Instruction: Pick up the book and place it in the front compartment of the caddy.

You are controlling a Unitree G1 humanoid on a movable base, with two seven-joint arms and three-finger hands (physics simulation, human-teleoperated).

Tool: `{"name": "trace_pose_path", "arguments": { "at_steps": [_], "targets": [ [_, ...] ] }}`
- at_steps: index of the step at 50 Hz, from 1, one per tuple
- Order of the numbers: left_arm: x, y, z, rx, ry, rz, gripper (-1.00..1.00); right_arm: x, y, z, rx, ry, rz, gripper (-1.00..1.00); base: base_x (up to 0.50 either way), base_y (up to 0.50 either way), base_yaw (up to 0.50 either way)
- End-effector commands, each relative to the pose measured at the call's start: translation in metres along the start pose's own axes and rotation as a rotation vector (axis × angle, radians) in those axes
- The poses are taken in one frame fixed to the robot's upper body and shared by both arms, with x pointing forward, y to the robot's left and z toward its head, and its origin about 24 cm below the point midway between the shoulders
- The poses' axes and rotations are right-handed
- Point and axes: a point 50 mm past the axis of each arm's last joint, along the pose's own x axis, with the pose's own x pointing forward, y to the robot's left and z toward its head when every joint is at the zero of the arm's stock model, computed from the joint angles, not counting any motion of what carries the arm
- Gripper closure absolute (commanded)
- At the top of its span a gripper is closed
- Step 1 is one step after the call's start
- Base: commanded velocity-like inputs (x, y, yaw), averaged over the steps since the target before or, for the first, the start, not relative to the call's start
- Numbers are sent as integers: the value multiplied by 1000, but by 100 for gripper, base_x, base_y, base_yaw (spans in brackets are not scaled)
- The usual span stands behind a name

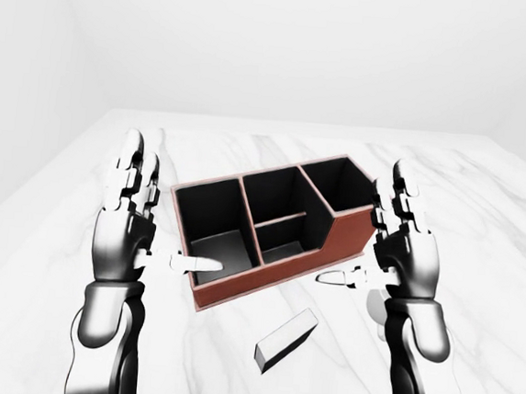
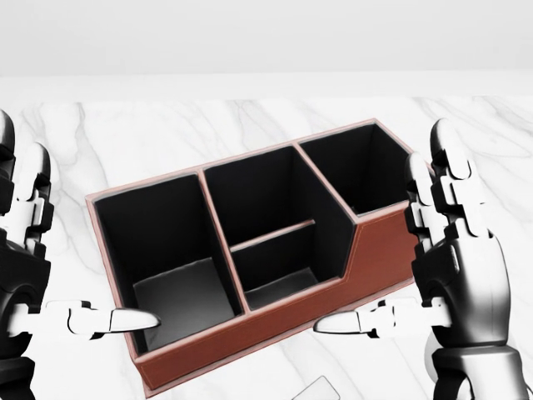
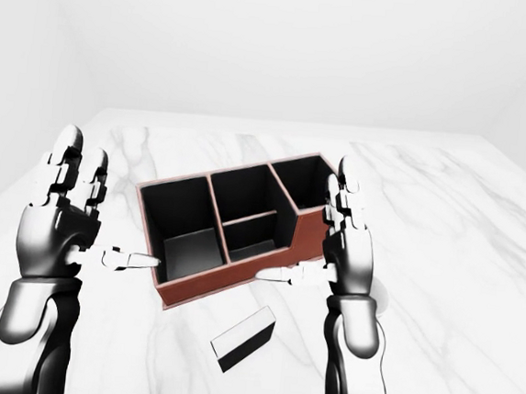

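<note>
Two hands stood open and empty, the left hand (image 1: 124,226) and right hand (image 1: 407,251) flanking the caddy (image 1: 274,230) on the tabletop (image 1: 483,207). The book (image 1: 286,339) lay below the caddy, nearly cut off in the head view; no writing showed.

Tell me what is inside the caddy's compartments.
The caddy looks empty: the dark floors that show are bare. Its near wall hides part of each floor. The book lies outside on the table, below the caddy in the left-eye view.
</note>
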Motion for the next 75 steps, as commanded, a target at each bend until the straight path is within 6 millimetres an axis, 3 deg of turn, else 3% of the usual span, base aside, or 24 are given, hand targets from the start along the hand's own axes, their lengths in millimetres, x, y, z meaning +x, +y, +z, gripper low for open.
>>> {"name": "trace_pose_path", "arguments": {
  "at_steps": [1, 8, 38, 55, 75],
  "targets": [
    [0, 0, 0, 0, 1, 1, -100, -2, 1, 5, 19, -17, 21, -100, 46, 0, 0],
    [0, 0, 0, 0, 1, -1, -100, 1, 0, 0, 2, -1, 0, -100, 24, 0, 0],
    [-1, -2, -1, -1, 7, -5, -100, 11, -7, 17, -75, -84, -23, -100, 0, 0, 0],
    [-1, -1, 1, 0, -2, -4, -100, 17, -5, 23, -163, -110, 25, -100, 0, 0, 0],
    [-1, -1, 0, 0, 2, -5, -100, 12, 8, 30, -304, -120, 135, -100, 0, 0, 0]
  ]
}}
